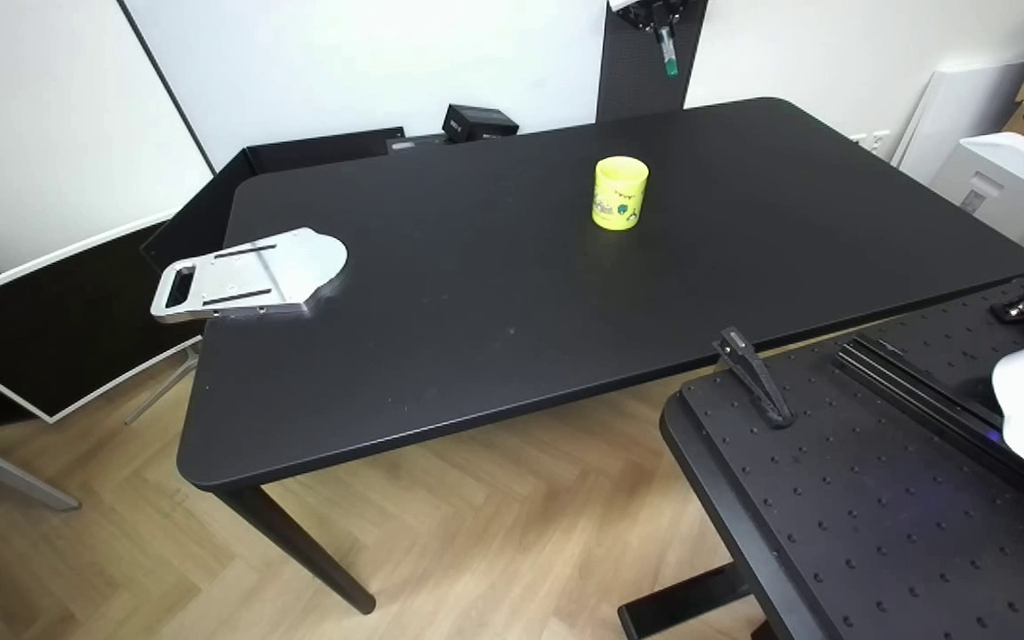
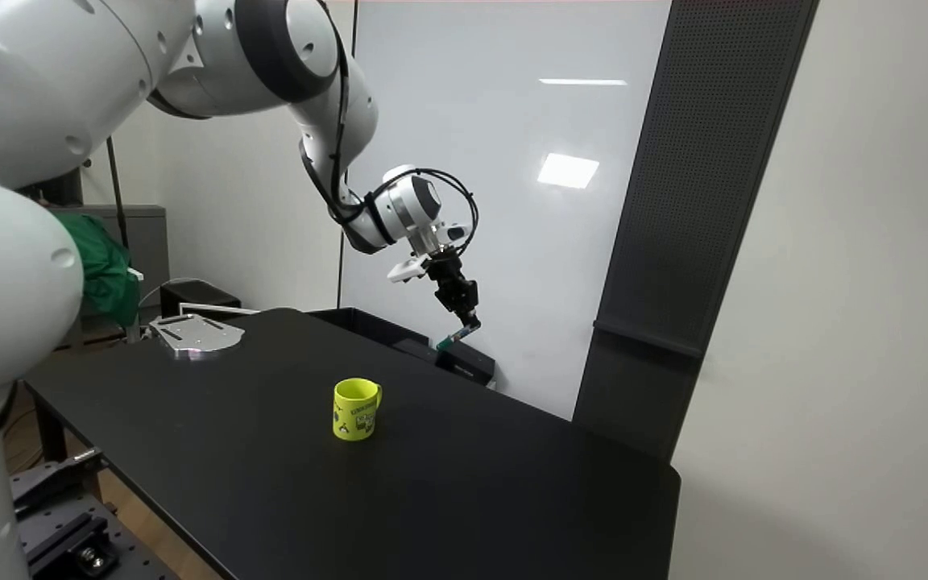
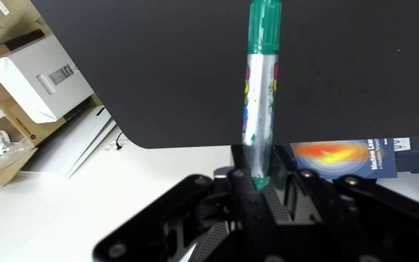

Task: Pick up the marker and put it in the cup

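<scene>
The marker has a green cap, a white body and a green end. My gripper [image 3: 256, 156] is shut on its lower part, and the capped end of the marker [image 3: 262, 83] points away from the fingers. In both exterior views the gripper [image 2: 472, 318] [image 1: 661, 27] holds the marker [image 2: 456, 336] [image 1: 668, 52] in the air, tilted, high up near the table's wall-side edge. The yellow cup [image 1: 620, 194] stands upright on the black table, apart from the gripper and lower than it. The cup [image 2: 355, 409] shows a handle in an exterior view. It is out of the wrist view.
A flat white-and-grey handled object [image 1: 254, 271] lies at one end of the black table [image 1: 476, 356]. A black box [image 1: 478, 123] stands behind the table by the whiteboard [image 2: 512, 201]. A perforated bench [image 1: 832, 498] adjoins the table. A book [image 3: 344, 158] shows beyond the table edge.
</scene>
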You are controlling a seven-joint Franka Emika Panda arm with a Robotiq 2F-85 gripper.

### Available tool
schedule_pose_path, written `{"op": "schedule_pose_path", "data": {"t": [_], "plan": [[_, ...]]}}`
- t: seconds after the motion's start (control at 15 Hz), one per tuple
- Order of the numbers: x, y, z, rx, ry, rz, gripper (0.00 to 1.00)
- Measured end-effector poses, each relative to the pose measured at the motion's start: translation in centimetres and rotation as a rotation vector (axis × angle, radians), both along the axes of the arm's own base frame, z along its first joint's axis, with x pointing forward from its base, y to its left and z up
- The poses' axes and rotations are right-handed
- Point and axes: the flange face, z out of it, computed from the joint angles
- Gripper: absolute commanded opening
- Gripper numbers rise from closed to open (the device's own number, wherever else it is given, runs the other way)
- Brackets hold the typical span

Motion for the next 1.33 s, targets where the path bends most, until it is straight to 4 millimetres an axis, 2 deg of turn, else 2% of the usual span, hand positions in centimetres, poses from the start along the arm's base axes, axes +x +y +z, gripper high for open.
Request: {"op": "schedule_pose_path", "data": {"t": [0.6,1.33], "plan": [[-3.6,-1.2,0.6,0.004,0.028,0.035,0.05],[-5.0,-1.1,0.4,0.051,0.011,0.125,0.05]]}}
